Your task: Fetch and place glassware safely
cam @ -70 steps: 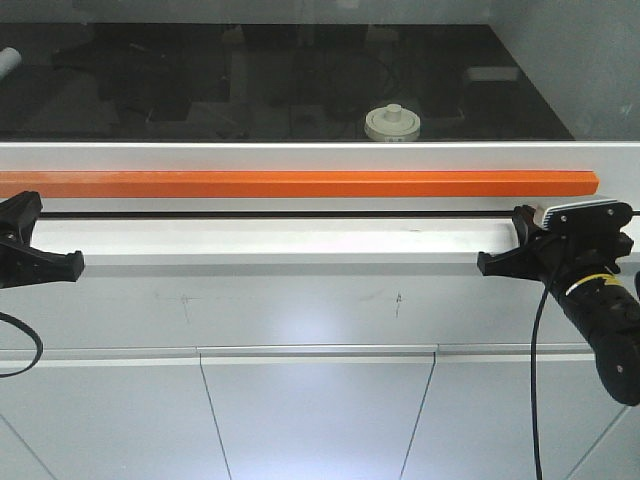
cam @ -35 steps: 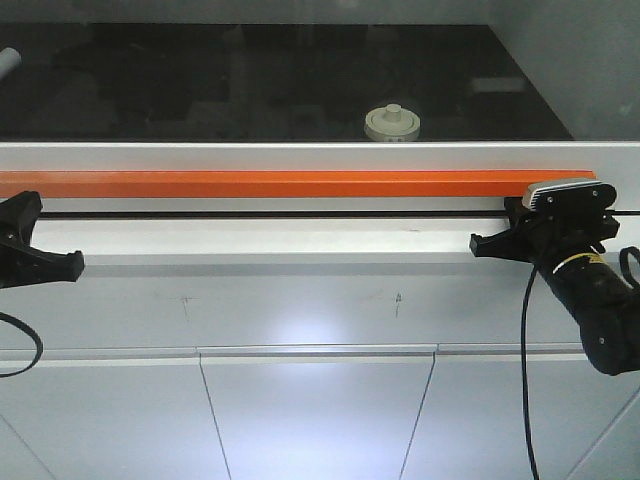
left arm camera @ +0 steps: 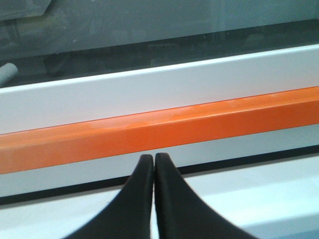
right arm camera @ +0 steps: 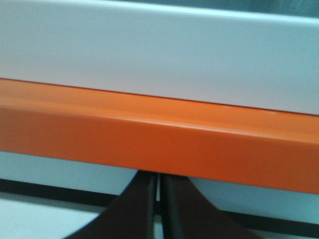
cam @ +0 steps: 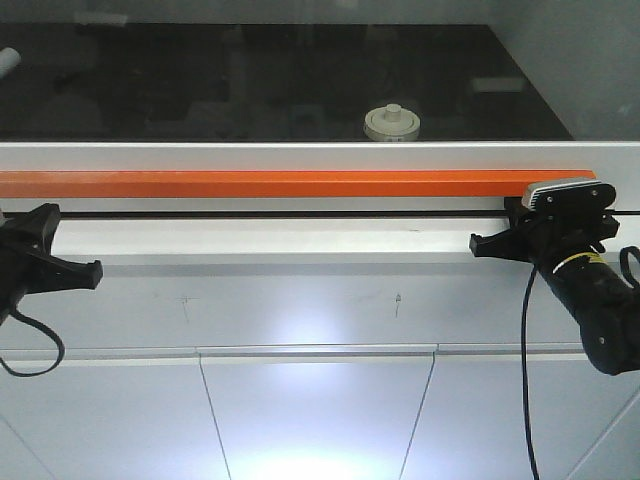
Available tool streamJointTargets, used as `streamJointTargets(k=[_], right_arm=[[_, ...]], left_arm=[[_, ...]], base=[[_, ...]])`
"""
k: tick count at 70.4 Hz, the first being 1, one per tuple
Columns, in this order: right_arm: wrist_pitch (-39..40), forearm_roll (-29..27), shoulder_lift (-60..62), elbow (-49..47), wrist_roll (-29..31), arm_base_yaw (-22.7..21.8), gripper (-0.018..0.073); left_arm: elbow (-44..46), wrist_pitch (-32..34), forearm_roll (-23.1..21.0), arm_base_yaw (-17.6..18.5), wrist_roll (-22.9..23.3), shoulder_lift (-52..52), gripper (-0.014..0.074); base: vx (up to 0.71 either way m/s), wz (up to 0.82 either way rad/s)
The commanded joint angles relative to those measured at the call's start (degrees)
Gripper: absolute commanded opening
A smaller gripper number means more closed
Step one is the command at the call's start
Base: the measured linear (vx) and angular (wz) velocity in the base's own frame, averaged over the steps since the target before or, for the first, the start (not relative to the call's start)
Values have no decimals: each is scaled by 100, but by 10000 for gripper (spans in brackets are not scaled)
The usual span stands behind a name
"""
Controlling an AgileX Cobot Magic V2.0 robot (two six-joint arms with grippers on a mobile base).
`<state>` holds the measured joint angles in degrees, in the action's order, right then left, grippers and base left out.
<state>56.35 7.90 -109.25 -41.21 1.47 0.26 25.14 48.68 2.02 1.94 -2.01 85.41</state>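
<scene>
we are facing a white enclosure (cam: 300, 156) whose dark desk (cam: 150, 110) is lying behind what is looking like a glass pane (cam: 300, 60), with reflections blurring it. an orange bar (cam: 300, 183) is running left to right across the whole front, above a white ledge (cam: 280, 240) and plain cabinet doors (cam: 320, 420). both tools are hanging on our side of that bar, at about ledge height. the left tool (cam: 98, 272) is pointing inward from the far left, its fingers (left arm camera: 134, 199) pressing together on nothing. the right tool (cam: 474, 245) is sitting just beneath the bar's right end, its fingers (right arm camera: 137, 204) leaving only a sliver between them, also gripping nothing.

the jar (cam: 392, 122) is standing upright on the desk, knob (cam: 393, 109) up, right of centre. only its cream lid (cam: 392, 128) is showing clearly. it is lying beyond the bar and somewhat to the left of the right tool, and well apart from the left tool, so we are judging the right tool the nearer one. being squat and round, it is offering no long axis to line up on. the bar and enclosure front are standing between both tools and the jar.
</scene>
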Motion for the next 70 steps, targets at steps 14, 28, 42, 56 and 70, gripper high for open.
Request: streamJointTargets(k=[14, 28, 42, 56, 70], right_arm=[[501, -37, 239, -226, 18, -1, -1], [501, -17, 239, -226, 18, -1, -1], [507, -16, 239, -226, 18, -1, -1], [508, -16, 234, -226, 18, -1, -1], [508, -16, 234, -226, 18, -1, -1]], left_arm=[[565, 834, -10, 9, -42, 736, -7], [1055, 752, -16, 9, -42, 1158, -7], [1231, 683, -16, 9, -42, 1470, -7], [1211, 418, -1, 9, -36, 1544, -7], [1211, 463, 63, 9, -36, 1536, -7]], base=[[0, 0], [0, 0], [0, 0], [0, 0], [0, 0]])
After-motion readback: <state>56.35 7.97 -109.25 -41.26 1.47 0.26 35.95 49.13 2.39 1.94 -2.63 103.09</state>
